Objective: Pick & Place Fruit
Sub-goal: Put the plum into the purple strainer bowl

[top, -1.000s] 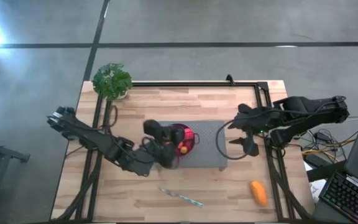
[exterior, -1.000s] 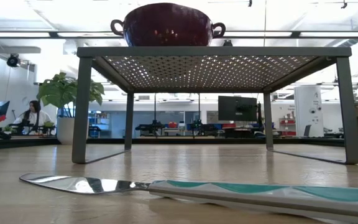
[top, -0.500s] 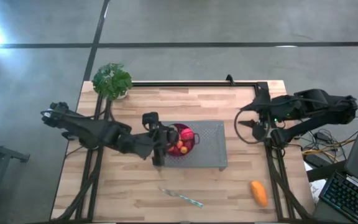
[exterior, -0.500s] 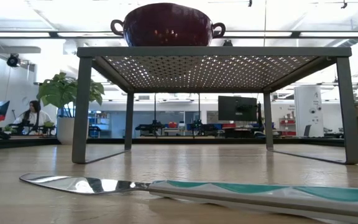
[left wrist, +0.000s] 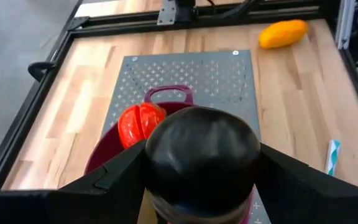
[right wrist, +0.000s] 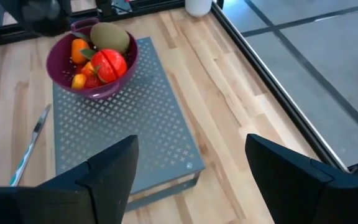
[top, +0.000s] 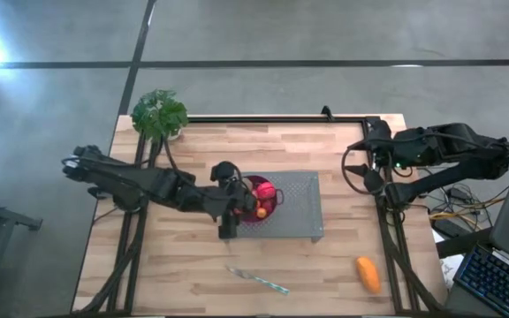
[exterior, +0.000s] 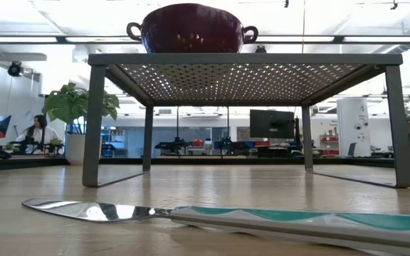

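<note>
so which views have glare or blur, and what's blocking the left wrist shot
High view: bright glare on the floor at the far left edge. Low view: the knife lies close and soft, with ceiling lights blown out above the bowl. Left wrist view: a dark plum, held in the left gripper, fills the foreground, blurred.

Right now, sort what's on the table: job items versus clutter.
Job: dark plum in left gripper; fruit in maroon bowl: kiwi, red ball; oblong orange fruit; grey rack.
Clutter: knife, potted plant.
</note>
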Controlling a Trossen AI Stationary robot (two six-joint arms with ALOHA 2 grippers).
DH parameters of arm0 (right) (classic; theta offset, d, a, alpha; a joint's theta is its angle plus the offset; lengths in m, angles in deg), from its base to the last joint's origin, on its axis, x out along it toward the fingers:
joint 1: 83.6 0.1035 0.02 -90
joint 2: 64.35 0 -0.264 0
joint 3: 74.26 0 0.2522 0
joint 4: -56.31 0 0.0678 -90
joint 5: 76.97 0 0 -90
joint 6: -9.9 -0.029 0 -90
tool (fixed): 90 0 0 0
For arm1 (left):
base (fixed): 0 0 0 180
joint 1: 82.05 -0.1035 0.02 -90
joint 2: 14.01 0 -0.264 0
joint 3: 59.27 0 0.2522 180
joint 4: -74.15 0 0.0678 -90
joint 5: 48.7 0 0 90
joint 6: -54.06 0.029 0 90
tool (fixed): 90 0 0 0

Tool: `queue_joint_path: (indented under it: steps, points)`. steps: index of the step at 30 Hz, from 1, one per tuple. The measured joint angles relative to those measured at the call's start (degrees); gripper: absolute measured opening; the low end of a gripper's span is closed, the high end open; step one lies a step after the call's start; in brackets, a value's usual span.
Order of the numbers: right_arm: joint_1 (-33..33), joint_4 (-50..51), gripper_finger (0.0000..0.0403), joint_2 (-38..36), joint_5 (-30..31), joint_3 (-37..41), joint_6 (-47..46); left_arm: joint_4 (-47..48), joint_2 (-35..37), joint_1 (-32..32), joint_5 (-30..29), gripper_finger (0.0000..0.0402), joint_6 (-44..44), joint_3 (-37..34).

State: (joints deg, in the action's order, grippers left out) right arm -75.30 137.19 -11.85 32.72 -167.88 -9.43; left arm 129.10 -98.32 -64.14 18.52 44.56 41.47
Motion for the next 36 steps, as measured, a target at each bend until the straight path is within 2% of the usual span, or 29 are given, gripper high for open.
queue_joint_path:
  steps: [8,21,36]
  points:
    - [-0.23,-0.02,0.0275,0.56,-0.02,0.05,0.00,0.90,-3.99,-1.46,2.80,0.0261,0.02,0.00]
    - [-0.23,-0.02,0.0244,0.50,-0.05,0.24,0.00,1.94,-5.31,-2.49,4.18,0.0262,0.61,-0.02]
    - [-0.23,-0.02,0.0281,0.50,-0.16,0.24,-0.02,1.90,-7.06,-3.00,6.88,0.0281,2.89,-0.11]
